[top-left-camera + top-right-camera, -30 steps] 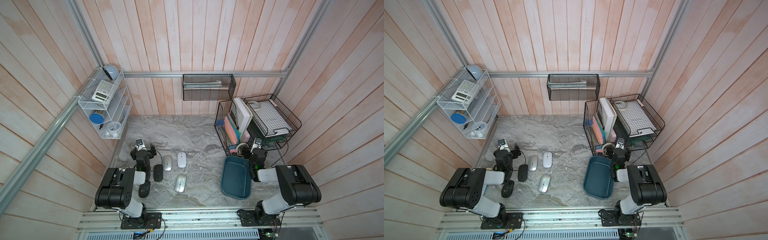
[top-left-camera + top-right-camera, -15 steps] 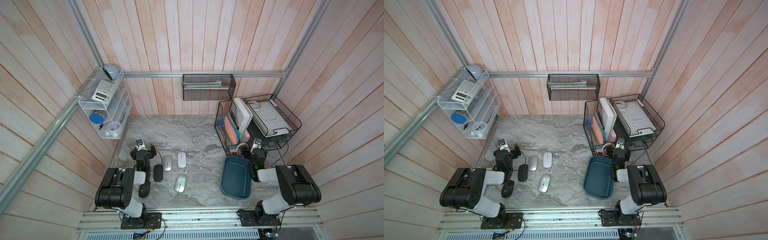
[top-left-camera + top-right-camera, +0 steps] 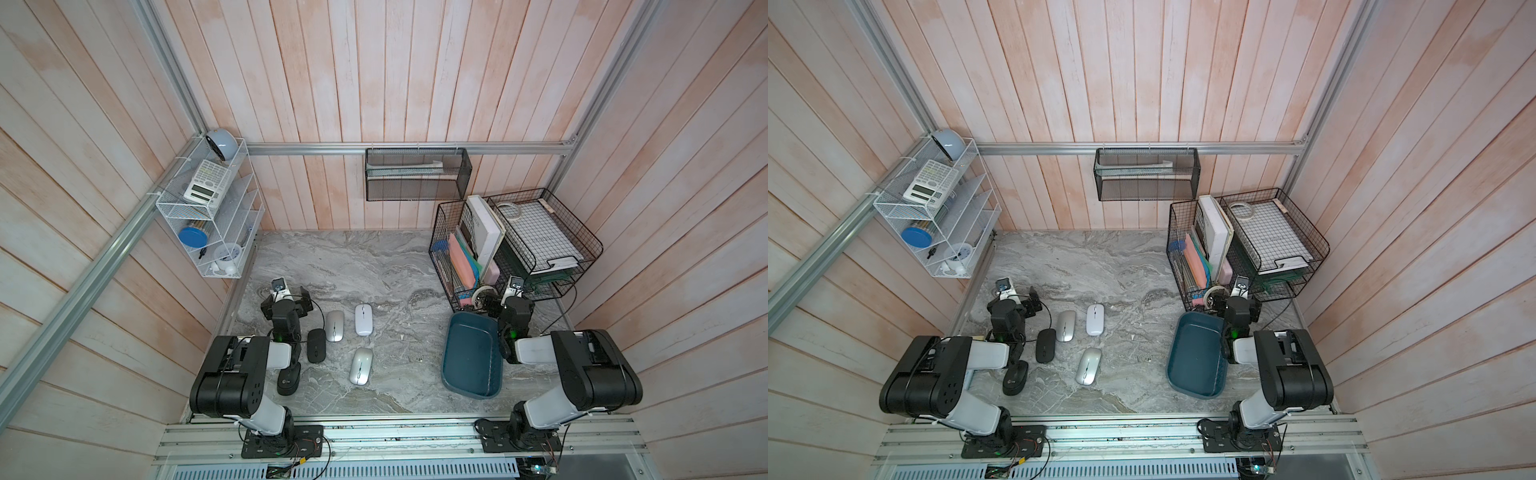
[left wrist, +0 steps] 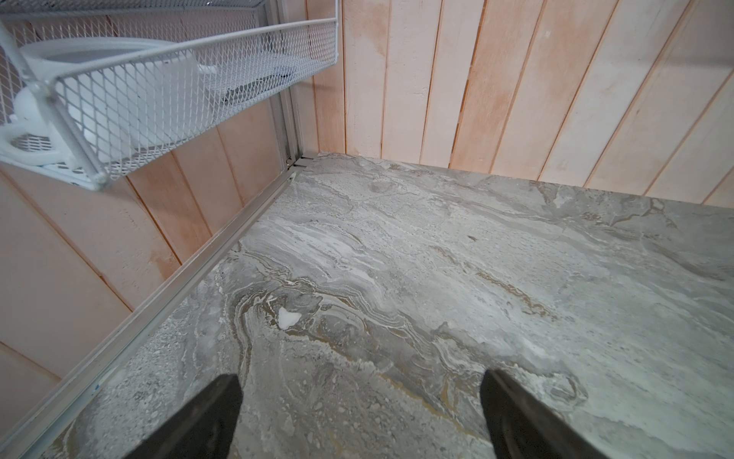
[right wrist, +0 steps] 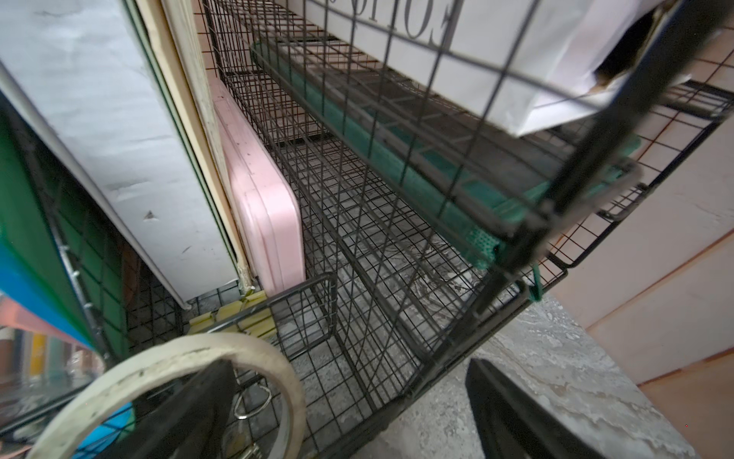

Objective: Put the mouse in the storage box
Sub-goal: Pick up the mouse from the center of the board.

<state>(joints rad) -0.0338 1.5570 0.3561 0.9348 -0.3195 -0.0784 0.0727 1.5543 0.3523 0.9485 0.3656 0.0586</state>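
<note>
Several computer mice lie on the marble table at the left: a white mouse [image 3: 364, 320] [image 3: 1095, 320], a silver mouse [image 3: 335, 326] beside it, another silver mouse [image 3: 360, 365] nearer the front, and two black mice [image 3: 316, 351] close to the left arm. The storage box [image 3: 471, 361] [image 3: 1196, 359], a shallow dark teal bin, sits empty at the right. My left gripper [image 3: 289, 298] [image 4: 359, 383] is open over bare marble, behind the mice. My right gripper [image 3: 505, 302] [image 5: 349, 369] is open just behind the box, facing the wire baskets. Neither wrist view shows a mouse.
Black wire baskets [image 3: 515, 245] [image 5: 357, 246] with books and folders stand right in front of the right gripper, a tape roll [image 5: 178, 353] beside one finger. A white wire rack [image 3: 208, 216] [image 4: 159, 91] hangs on the left wall. A mesh basket [image 3: 417, 174] hangs at the back.
</note>
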